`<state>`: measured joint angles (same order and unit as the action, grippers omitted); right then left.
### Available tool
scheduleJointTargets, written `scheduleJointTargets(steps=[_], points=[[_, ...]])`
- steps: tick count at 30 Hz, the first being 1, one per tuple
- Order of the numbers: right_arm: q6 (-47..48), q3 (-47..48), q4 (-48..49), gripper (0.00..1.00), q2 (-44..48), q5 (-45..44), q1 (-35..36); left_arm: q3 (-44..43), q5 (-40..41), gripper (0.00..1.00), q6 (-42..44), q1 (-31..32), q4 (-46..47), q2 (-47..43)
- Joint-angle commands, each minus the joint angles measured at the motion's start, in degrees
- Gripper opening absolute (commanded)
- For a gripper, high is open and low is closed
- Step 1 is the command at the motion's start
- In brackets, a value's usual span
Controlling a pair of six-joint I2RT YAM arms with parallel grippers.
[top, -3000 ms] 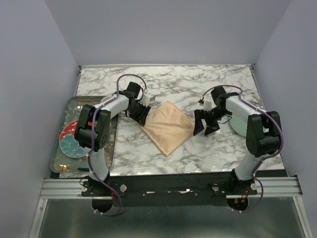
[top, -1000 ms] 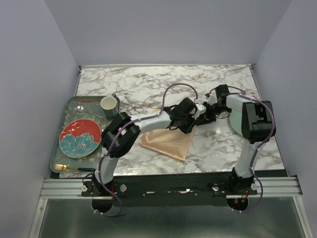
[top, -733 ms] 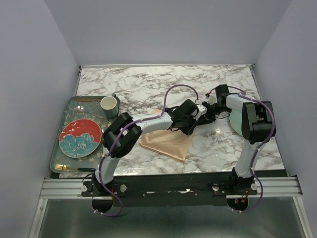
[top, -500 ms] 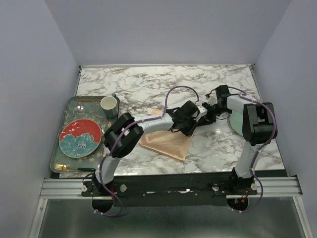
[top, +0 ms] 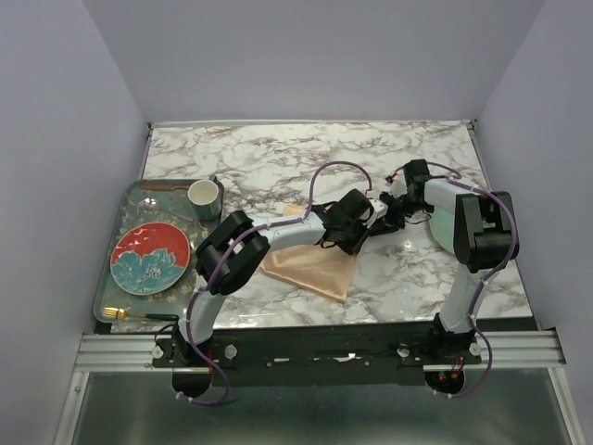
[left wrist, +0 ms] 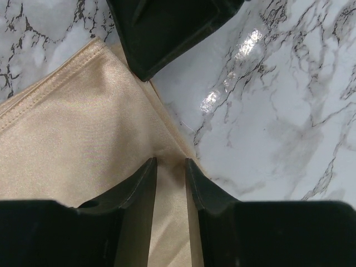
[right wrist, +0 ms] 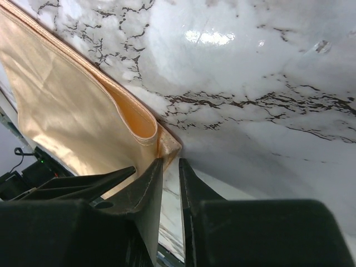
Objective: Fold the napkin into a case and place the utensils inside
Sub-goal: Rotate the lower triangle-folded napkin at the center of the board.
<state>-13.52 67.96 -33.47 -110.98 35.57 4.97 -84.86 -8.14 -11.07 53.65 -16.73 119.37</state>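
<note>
The peach-orange napkin lies folded in a broad wedge, not a narrow case, near the table's middle front. My left arm reaches across it. The left gripper is part open at the napkin's doubled right edge, and cloth fills the gap between its fingers. The right gripper faces it with its jaws a narrow slit apart. Marble shows through that slit, and the napkin's corner sits just off its tips. Of the utensils, a gold fork lies on the tray's near edge.
A grey patterned tray at the left holds a red and blue plate and a cream cup. White marble table stretches behind the arms. The right arm's dark finger sits close ahead of the left gripper.
Since three seconds ago the left gripper has moved from the napkin's left corner over to its right edge, and the napkin has turned. In the last second both arms have barely moved, and the right jaws widened, then narrowed.
</note>
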Motion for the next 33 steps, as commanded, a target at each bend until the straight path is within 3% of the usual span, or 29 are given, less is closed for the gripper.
scheduleJointTargets(steps=[1,10,23,33], points=[[0.07,0.06,0.69,0.25,-0.2,-0.94,-0.05,-0.66,1.2,0.39,-0.53,0.58,1.44,-0.54],[0.25,0.5,0.69,0.2,-1.96,-1.38,-0.05,-0.4,0.85,0.33,-0.53,0.84,1.0,-0.28],[0.33,1.12,0.69,0.16,-3.01,-1.73,-0.05,1.54,-0.12,0.0,-0.18,1.64,1.09,-2.21],[0.34,1.12,0.78,0.15,-3.19,-2.0,-0.05,2.94,-0.12,0.0,-0.36,2.07,1.26,-3.79]])
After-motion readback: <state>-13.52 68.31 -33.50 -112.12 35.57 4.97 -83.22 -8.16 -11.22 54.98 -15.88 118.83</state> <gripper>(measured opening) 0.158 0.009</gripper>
